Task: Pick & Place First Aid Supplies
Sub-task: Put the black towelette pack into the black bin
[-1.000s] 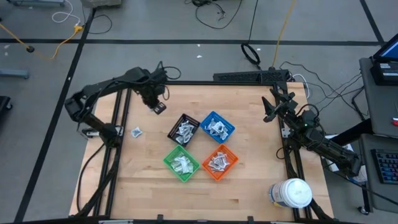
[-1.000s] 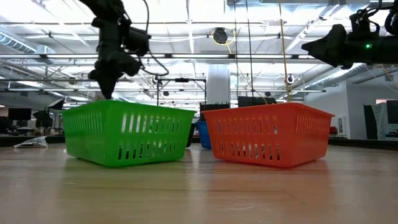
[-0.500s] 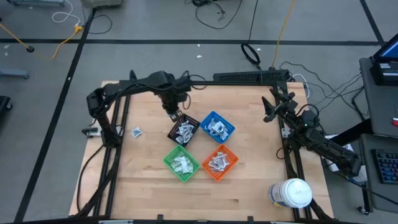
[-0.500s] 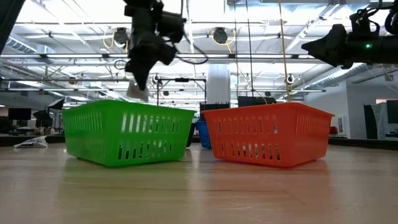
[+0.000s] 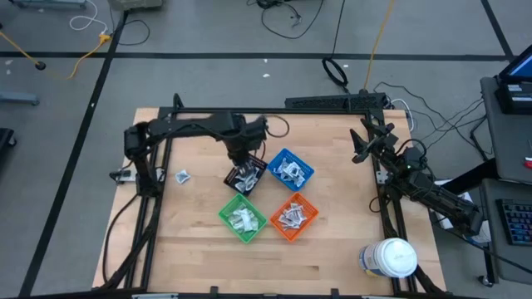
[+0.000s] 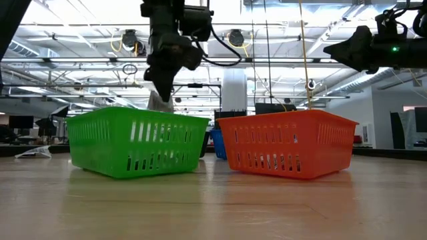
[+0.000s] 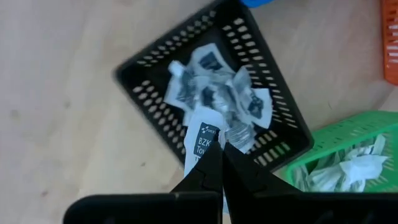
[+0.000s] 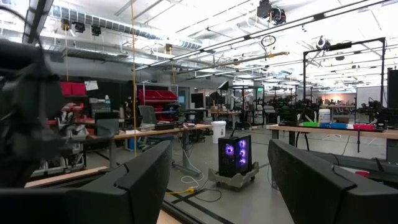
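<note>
Left wrist view | left fingers (image 7: 221, 149) pinch packet (image 7: 202, 138), half hidden | right fingers (image 8: 217, 180) spread

Robotics lab — open industrial hall, exposed ceiling trusses (image 6: 280, 40), workbenches (image 8: 155, 129), floor cables (image 5: 291, 17)

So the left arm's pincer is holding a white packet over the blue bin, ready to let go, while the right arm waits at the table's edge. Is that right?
Not quite. The left pincer holds the white packet over the black bin, not the blue bin; the left wrist view shows it. The rest stands: the right pincer waits at the table's edge.
</note>
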You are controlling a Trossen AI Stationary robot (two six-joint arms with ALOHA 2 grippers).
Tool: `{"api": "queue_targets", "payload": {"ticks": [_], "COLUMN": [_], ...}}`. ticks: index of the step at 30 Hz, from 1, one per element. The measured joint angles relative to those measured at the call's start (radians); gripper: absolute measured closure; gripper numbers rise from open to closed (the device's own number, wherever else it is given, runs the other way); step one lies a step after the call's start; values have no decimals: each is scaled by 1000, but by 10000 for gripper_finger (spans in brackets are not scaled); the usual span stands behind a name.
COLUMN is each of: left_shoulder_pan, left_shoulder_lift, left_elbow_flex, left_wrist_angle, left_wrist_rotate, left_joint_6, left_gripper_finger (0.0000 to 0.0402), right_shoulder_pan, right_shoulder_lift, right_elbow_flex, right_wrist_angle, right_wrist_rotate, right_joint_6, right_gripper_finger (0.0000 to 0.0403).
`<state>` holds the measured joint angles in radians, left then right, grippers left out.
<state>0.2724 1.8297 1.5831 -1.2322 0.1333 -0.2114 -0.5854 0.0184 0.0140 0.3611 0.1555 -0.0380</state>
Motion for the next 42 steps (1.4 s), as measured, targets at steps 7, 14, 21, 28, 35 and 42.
{"api": "queue_targets", "payload": {"ticks": [7, 14, 21, 28, 35, 42], "left_shoulder_pan": [-73, -127, -127, -128, -81, 1], "left_shoulder_lift": [0, 0, 0, 0, -19, -57], "left_elbow_flex": [-105, -174, -177, -177, -177, -177], "left_wrist_angle": [120, 215, 217, 217, 154, -4], "left_wrist_rotate": [-12, -34, -136, -134, -11, -1], "left_joint_6": [-60, -95, -114, -110, -65, 61], "left_gripper_finger": [402, 394, 309, 176, 104, 81], "right_shoulder_pan": [0, 0, 0, 0, 0, 0], "right_shoulder_lift": [0, 0, 0, 0, 0, 0], "right_elbow_flex": [0, 0, 0, 0, 0, 0], "right_wrist_angle": [0, 0, 0, 0, 0, 0], "right_wrist_rotate": [0, 0, 0, 0, 0, 0], "right_joint_6": [0, 0, 0, 0, 0, 0], "right_gripper_finger": [140, 140, 140, 140, 140, 140]}}
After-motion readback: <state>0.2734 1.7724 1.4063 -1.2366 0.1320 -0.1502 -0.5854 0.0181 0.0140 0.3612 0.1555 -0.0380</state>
